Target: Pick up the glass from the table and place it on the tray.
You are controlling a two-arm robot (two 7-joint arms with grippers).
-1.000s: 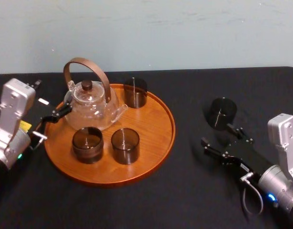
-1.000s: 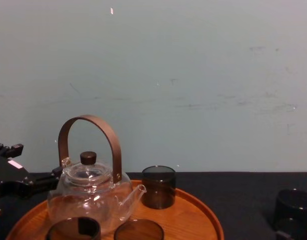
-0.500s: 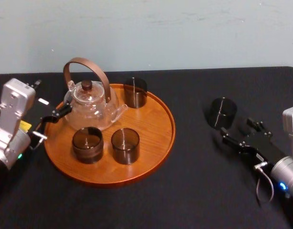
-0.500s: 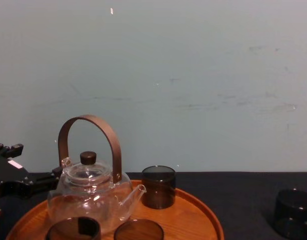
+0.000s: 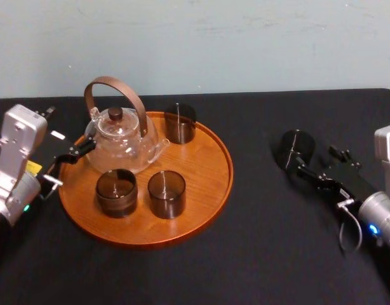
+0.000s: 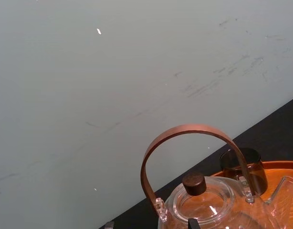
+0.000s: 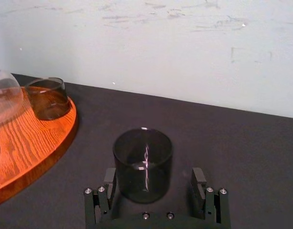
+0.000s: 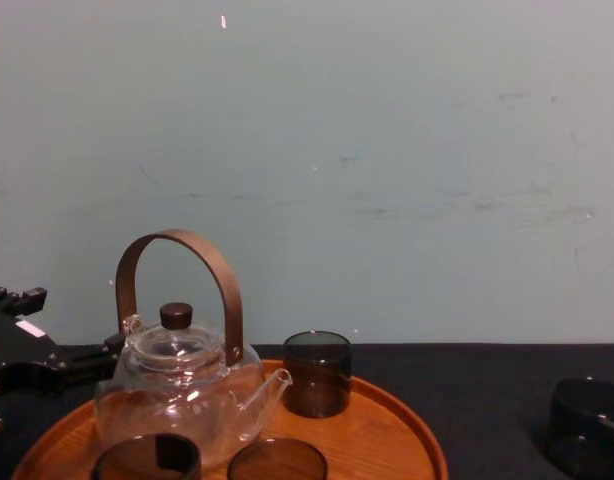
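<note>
Right wrist view: the dark smoky cylindrical glass (image 7: 142, 162) stood upright on the black cloth-topped surface (image 7: 232, 138), near the lower middle of the view. It sat between the spread fingers of the right tool (image 7: 154, 177), which had not closed on it. The large round orange-brown wooden tray (image 5: 211, 190), well apart toward the left edge, carried a clear glass teapot (image 5: 122, 143) and three similar glasses (image 5: 166, 194). The left tool (image 5: 68, 162) sat parked at the tray's left rim, apparently spread. By this showing, grasping, lifting, carrying and placing all remained.
</note>
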